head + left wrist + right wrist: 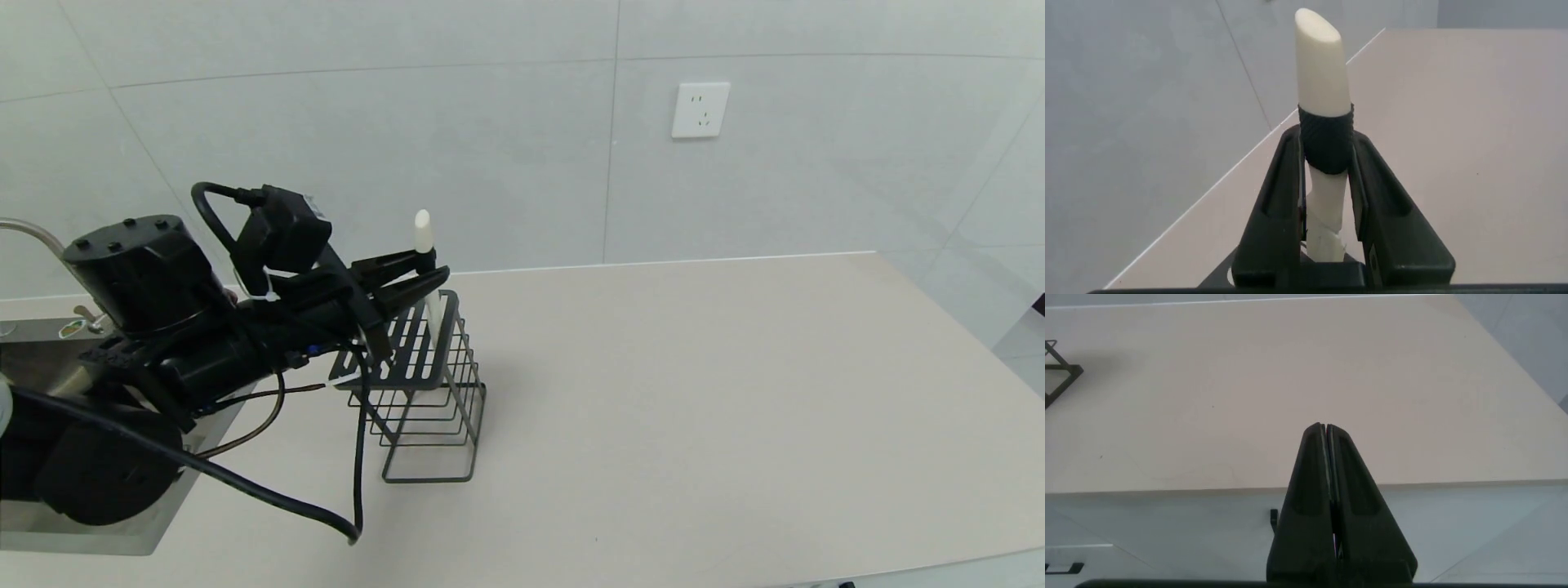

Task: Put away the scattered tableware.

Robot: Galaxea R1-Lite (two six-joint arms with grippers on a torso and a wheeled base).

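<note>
Over beige countertop (pixel 694 392), apparently slotting white plastic-handled utensil (pixel 422 229), clenched in left gripper (pixel 424 273), into black wire rack (pixel 433 425); next probably lower, then release.

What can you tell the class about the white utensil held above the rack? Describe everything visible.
The utensil shows as a smooth, cream-white, plastic-looking stick with a slanted top end. It stands nearly upright, clamped between the jaws of the left gripper, and a black ribbed band wraps it at the grip. Below the jaws it runs down to the slatted top of the black wire rack on the counter. Its lower end is hidden, so its type cannot be told.
</note>
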